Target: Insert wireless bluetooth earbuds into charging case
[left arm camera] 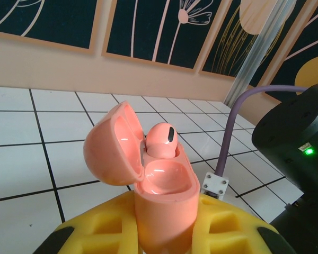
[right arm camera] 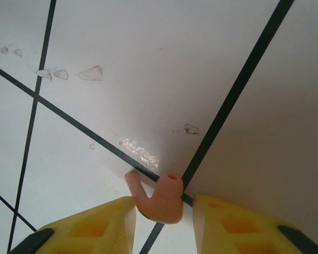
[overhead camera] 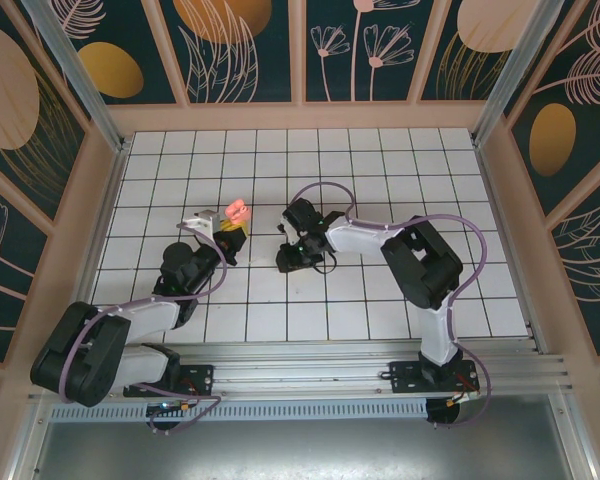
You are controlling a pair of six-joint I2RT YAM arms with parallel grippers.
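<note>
Earbud transfer, condition at inspection. Left end effector (left arm camera: 164, 230) is closed on the pink charging case (left arm camera: 161, 201), holding it upright above the desk (right arm camera: 148, 79) with its lid (left arm camera: 114, 153) hinged back to the left. One pink seated earbud (left arm camera: 161, 140) stands in the far pocket; the nearer pocket appears vacant.

Right end effector (right arm camera: 164, 211) is down at the tiled surface, jaws parted and straddling the loose earbud (right arm camera: 161, 203), which lies flat beside a black grout line. A narrow gap shows at the right finger (right arm camera: 238, 227), so no firm clamp is evident yet.

Governing relation: the loose earbud sits directly between the right arm's fingers, stem slanting toward the left finger and nozzle pointing far. Seen from above, the case (overhead camera: 238, 210) lies to the left of and slightly farther than the right end effector (overhead camera: 290, 255), near but apart. Judgement: the right arm is the nearer and should take the bud, then carry it left and far to the open pocket.
</note>
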